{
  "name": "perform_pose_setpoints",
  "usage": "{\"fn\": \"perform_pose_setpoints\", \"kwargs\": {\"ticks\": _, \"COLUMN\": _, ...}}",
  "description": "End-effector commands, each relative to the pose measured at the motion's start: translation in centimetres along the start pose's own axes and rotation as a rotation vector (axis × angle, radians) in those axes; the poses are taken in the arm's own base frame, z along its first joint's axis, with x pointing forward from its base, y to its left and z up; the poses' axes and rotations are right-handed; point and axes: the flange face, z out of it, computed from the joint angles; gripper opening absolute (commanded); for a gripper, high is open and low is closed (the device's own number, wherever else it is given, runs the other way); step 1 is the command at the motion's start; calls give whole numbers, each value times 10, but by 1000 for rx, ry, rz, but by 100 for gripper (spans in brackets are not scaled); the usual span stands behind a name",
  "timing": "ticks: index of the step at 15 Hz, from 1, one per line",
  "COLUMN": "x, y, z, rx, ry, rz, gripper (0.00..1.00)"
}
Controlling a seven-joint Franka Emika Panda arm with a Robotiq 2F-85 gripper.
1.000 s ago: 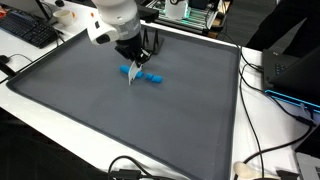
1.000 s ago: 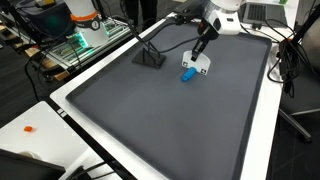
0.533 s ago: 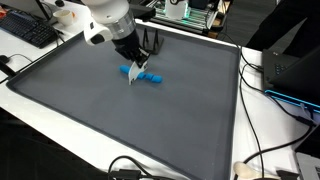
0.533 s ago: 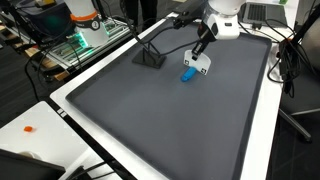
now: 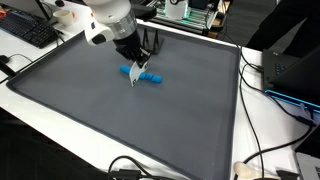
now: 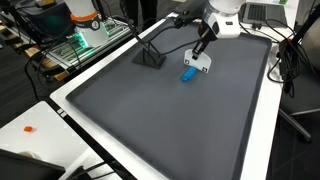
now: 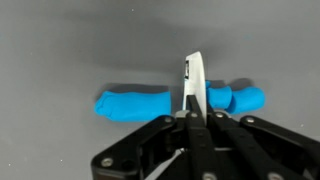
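A blue soft roll (image 7: 140,104) lies on the grey mat (image 5: 120,120), with a lumpier end (image 7: 240,98) to the right in the wrist view. My gripper (image 7: 193,118) is shut on a thin white flat blade (image 7: 193,78). The blade stands edge-on across the roll, between its long part and its lumpy end. I cannot tell if the blade touches the roll. In both exterior views the gripper (image 5: 133,66) (image 6: 201,57) hangs right over the blue roll (image 5: 150,77) (image 6: 187,75), with the white blade (image 6: 203,67) pointing down.
A black stand-like object (image 6: 150,57) sits on the mat near the back edge, close to the gripper; it also shows behind the arm (image 5: 152,45). A keyboard (image 5: 28,30), cables (image 5: 260,150) and electronics surround the dark-rimmed mat. A small orange item (image 6: 30,129) lies on the table.
The arm shifted slightly over the roll between a second ago and half a second ago. Since then nothing has visibly moved. The gripper stays shut on the white blade.
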Motion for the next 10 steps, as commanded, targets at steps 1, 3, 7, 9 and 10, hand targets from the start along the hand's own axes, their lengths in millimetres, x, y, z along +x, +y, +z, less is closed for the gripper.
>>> {"fn": "perform_pose_setpoints", "kwargs": {"ticks": 1, "x": -7, "y": -6, "z": -8, "rx": -34, "ry": -2, "rz": -11, "gripper": 1}}
{"fn": "perform_pose_setpoints", "kwargs": {"ticks": 3, "x": -8, "y": -6, "z": -16, "rx": -55, "ry": 11, "rz": -16, "gripper": 1}}
{"fn": "perform_pose_setpoints", "kwargs": {"ticks": 7, "x": -11, "y": -1, "z": -33, "rx": -90, "ry": 37, "rz": -13, "gripper": 1}}
{"fn": "perform_pose_setpoints", "kwargs": {"ticks": 9, "x": -10, "y": 6, "z": -37, "rx": -108, "ry": 48, "rz": -5, "gripper": 1}}
{"fn": "perform_pose_setpoints", "kwargs": {"ticks": 10, "x": -10, "y": 10, "z": -38, "rx": -110, "ry": 50, "rz": -1, "gripper": 1}}
